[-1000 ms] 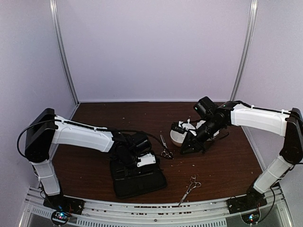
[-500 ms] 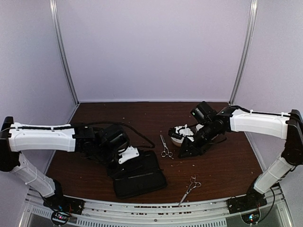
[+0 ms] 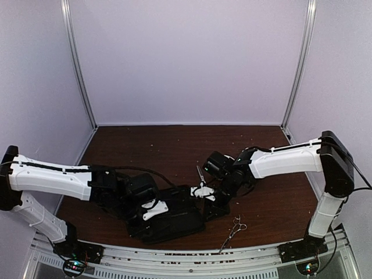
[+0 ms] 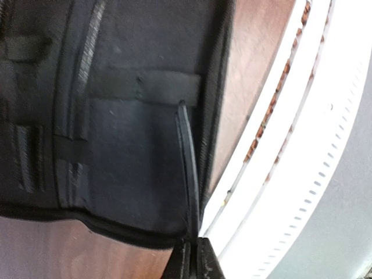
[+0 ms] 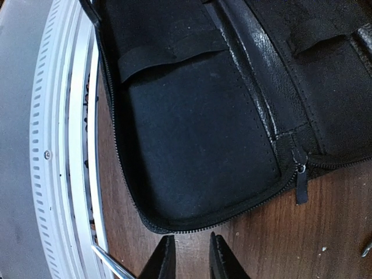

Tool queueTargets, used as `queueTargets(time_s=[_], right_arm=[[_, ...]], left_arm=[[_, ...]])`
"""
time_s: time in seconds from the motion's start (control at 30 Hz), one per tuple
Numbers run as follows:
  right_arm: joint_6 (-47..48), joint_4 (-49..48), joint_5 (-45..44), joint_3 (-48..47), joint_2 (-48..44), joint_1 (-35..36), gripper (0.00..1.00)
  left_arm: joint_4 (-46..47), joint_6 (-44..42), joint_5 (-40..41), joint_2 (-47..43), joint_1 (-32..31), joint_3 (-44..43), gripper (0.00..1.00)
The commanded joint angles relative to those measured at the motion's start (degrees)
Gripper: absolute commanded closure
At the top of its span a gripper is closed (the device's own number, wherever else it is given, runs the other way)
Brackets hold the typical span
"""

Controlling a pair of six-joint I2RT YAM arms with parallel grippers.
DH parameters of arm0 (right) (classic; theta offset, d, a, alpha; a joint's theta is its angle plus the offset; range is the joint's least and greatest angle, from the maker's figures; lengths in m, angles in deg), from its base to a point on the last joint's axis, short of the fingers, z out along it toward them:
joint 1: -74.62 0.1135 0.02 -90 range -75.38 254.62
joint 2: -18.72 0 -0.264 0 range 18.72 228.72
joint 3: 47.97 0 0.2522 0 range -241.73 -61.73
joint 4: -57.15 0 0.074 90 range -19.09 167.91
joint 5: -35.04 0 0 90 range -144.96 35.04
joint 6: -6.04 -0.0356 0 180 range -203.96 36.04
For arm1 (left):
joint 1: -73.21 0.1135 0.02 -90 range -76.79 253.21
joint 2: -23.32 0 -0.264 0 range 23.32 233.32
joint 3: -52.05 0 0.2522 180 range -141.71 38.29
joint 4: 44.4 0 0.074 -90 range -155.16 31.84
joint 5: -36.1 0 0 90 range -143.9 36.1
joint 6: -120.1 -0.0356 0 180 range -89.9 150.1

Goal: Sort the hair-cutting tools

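Note:
The black case (image 3: 174, 220) lies open near the table's front edge. My left gripper (image 3: 152, 212) hangs over it, shut on a thin dark stick-like tool (image 4: 187, 168). The tool's far tip sits at the edge of a strap inside the case (image 4: 133, 145), and my fingers (image 4: 193, 261) pinch its near end. My right gripper (image 3: 209, 208) is slightly open and empty (image 5: 192, 258), just above bare wood beside the case's zipped corner (image 5: 197, 133). One silver scissors (image 3: 199, 172) lies behind the right gripper. The other silver scissors (image 3: 233, 228) lies near the front edge.
The white slotted front rail (image 3: 192, 258) runs along the near edge, close to the case, and shows in both wrist views (image 4: 302, 174) (image 5: 64, 145). A thin silver tip (image 5: 110, 266) shows left of my right fingers. The right arm hides the bowl area.
My left gripper has moved left and forward over the case with the dark tool. My right gripper has left the white bowl and moved left and forward to the case's right corner.

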Motion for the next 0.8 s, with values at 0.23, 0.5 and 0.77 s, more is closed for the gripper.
queueTargets(time_s=[0.23,0.5,0.77], right_arm=[[-2.22,1.4,1.14,-2.92,4.33,0.09,0.79],[-1.54,2.83,0.52,-3.76,6.39,0.35,0.79],[-1.24,3.28,0.66,-4.4,7.54,0.35,0.79]], left_arm=[[-6.97,4.33,2.04,5.76,-1.9,-4.44,1.0],[-6.6,2.7,2.71,9.4,-1.9,-5.19,1.0],[-5.12,-1.55,3.53,15.42,-1.88,-8.56,1.0]])
